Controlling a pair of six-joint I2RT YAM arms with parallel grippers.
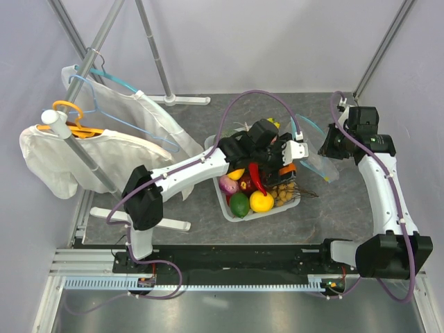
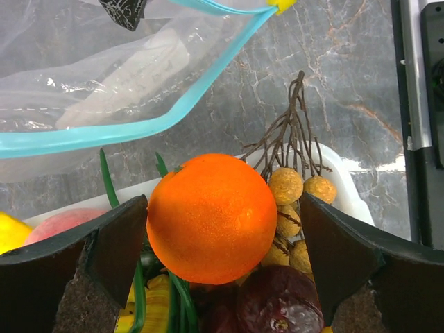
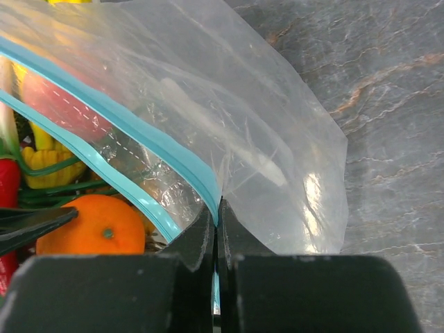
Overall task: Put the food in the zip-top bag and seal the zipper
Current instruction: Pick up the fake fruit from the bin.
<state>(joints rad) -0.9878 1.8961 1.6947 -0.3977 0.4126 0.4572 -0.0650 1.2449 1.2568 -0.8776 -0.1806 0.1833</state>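
Straddling one orange (image 2: 211, 218) with my left gripper (image 2: 222, 232), I hang over the single white tray (image 2: 347, 182), jaws spread wide on either side of the fruit and not clamped. The orange sits atop the heap of food in the tray. Beside it lie at least four tan berries (image 2: 286, 186) on brown twigs and one dark purple piece (image 2: 277, 298). The overhead view adds one lime (image 1: 239, 204), one lemon (image 1: 261, 201), one red chilli (image 1: 255, 177) and one pink-purple onion (image 1: 228, 184).

Just beyond the tray's rim hangs the one clear zip-top bag (image 2: 104, 76), with no food in it. Its teal zipper (image 2: 104, 135) is parted, and one yellow tab (image 2: 281, 5) sits at the zipper's end. One white label (image 2: 125, 80) shows through the plastic, its print too blurred to read. My right gripper (image 3: 217, 232) has its jaws pressed together on the bag's zipper edge.

Far left, two hangers, one light blue (image 1: 114, 83) and one orange (image 1: 69, 118), carry two white garments (image 1: 55, 156).
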